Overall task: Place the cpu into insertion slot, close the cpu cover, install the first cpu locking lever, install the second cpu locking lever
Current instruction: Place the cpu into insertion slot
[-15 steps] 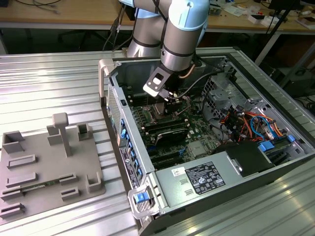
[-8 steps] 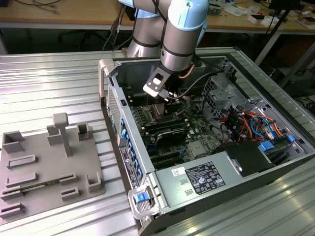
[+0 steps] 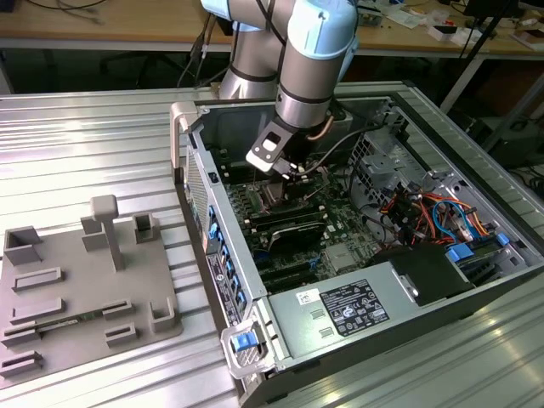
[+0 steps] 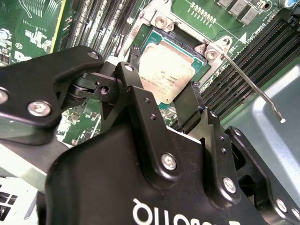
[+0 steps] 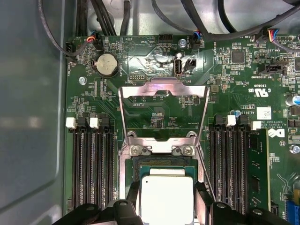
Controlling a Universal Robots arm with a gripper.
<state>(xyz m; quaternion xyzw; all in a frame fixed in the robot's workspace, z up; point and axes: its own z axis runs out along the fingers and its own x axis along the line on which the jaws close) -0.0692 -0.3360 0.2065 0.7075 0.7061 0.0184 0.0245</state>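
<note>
Steel-grey on green: straddling cpu (image 5: 168,199) at insertion slot (image 5: 164,164).
Bracketing it dead-centre with claw (image 5: 167,186), facing upraised cpu cover (image 5: 140,89); clamping or just flanking, cannot tell.

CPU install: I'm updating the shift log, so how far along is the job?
Nothing is finished yet. In hand: the gripper is closed on the cpu, which sits in or just above the insertion slot; full seating can't be judged. Left: the cpu cover is flipped open over the board, and a locking lever sticks up unlatched, so cover and both levers remain.
</note>
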